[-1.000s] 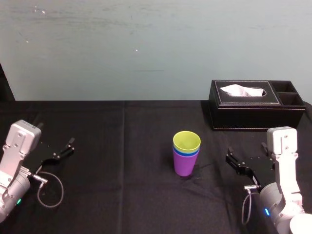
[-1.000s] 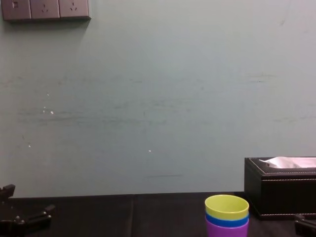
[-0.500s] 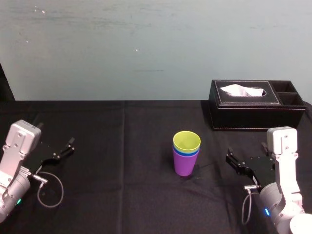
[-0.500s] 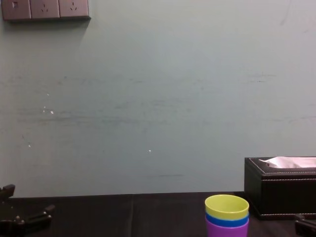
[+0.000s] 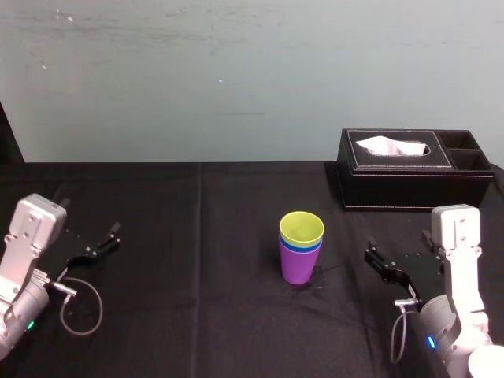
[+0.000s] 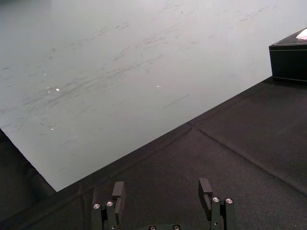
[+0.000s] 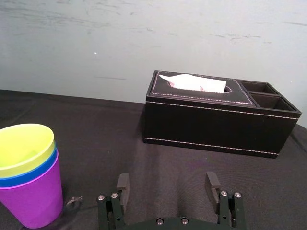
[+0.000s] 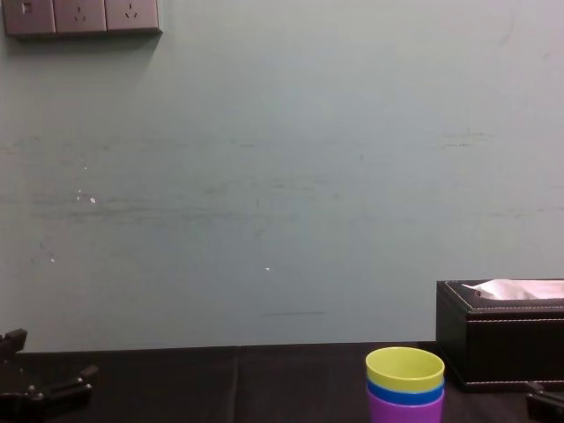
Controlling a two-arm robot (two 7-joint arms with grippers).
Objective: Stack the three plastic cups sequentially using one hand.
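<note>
The three plastic cups stand nested as one upright stack at the middle of the black table: the purple cup (image 5: 298, 265) at the bottom, the blue cup (image 5: 300, 247) showing as a thin band, the yellow-green cup (image 5: 302, 227) on top. The stack (image 7: 28, 175) also shows in the right wrist view and in the chest view (image 8: 405, 388). My right gripper (image 5: 376, 260) hovers to the right of the stack, apart from it, open and empty (image 7: 167, 187). At the table's left my left gripper (image 5: 104, 241) hovers open and empty (image 6: 161, 191).
A black tissue box (image 5: 413, 167) with a white tissue sits at the back right, behind my right gripper. A grey cable loop (image 5: 79, 307) lies by the left arm. The wall rises behind the table's far edge.
</note>
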